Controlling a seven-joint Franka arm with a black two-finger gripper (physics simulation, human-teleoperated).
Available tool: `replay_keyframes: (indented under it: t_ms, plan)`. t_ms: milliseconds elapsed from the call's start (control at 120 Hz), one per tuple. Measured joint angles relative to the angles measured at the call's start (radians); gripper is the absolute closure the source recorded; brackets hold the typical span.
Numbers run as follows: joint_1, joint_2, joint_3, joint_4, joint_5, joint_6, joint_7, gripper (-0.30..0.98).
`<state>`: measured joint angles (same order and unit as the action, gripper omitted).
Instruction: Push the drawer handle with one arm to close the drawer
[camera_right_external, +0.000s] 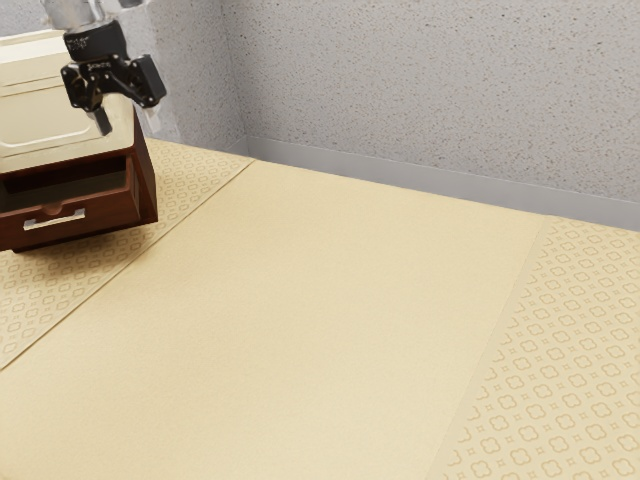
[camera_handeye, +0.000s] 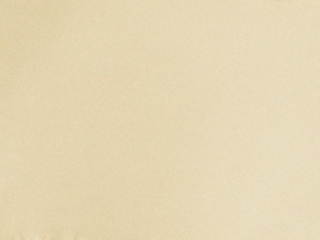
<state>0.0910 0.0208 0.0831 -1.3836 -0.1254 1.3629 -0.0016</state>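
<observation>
drawer (camera_right_external: 125, 204): at the exterior view's left, low in a dark reddish-brown cabinet (camera_right_external: 148, 180), pulled out, with part of the inside showing.
handle (camera_right_external: 70, 217): pale, metallic-looking bar, fixed across the drawer's face, just below a small notch (camera_right_external: 53, 209) in the top edge.
gripper (camera_right_external: 128, 121): above the drawer in the exterior view, spread, with nothing between the fingers (camera_right_external: 103, 122); depth against the cabinet hard to judge.
weight: probably light to moderate; likely to slide on runners rather than need lifting.
stiffness: rigid, by the look of wood and metal; little give to expect under a push.
slip: handle likely smooth, so liable to let a fingertip skate off if pressed at a slant.
fragility: low, though better pushed steadily than struck.
where to take hold: no grasp needed; press on the middle of the handle, straight toward the cabinet. pushing near one end could skew the drawer and jam it.
next move: first come down and round to the front of the handle, clear of the cabinet's upper part.
brands, labels: none to be made out on drawer or cabinet.
writing: tiny pale marks on the gripper's black mount (camera_right_external: 92, 42), too small to read.
</observation>
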Motion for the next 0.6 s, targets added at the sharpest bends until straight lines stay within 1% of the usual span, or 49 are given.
replay_keyframes:
  t_ms: [75, 125, 167, 217, 233, 275, 333, 375, 408, 458, 517, 600]
  plan:
    - [0.055, -0.013, -0.010, -0.069, 0.013, 0.032, 0.002, 0.00]
    - [0.085, -0.051, -0.012, -0.144, 0.016, 0.055, 0.003, 0.00]
    - [0.099, -0.135, -0.012, -0.261, 0.021, 0.082, 0.003, 0.00]
    - [0.083, -0.232, -0.014, -0.398, 0.030, 0.114, 0.004, 0.01]
    - [0.099, -0.263, -0.022, -0.444, 0.033, 0.124, 0.004, 0.01]
    - [0.177, -0.329, -0.064, -0.537, 0.038, 0.145, 0.005, 0.02]
    - [0.339, -0.443, -0.158, -0.665, 0.040, 0.168, 0.007, 0.04]
    - [0.427, -0.511, -0.188, -0.738, 0.040, 0.180, 0.009, 0.06]
    - [0.475, -0.545, -0.200, -0.777, 0.038, 0.188, 0.010, 0.09]
    - [0.548, -0.575, -0.213, -0.825, 0.034, 0.200, 0.011, 0.17]
    - [0.588, -0.580, -0.220, -0.850, 0.032, 0.219, 0.012, 0.24]
    - [0.605, -0.498, -0.221, -0.857, 0.033, 0.279, 0.014, 0.32]
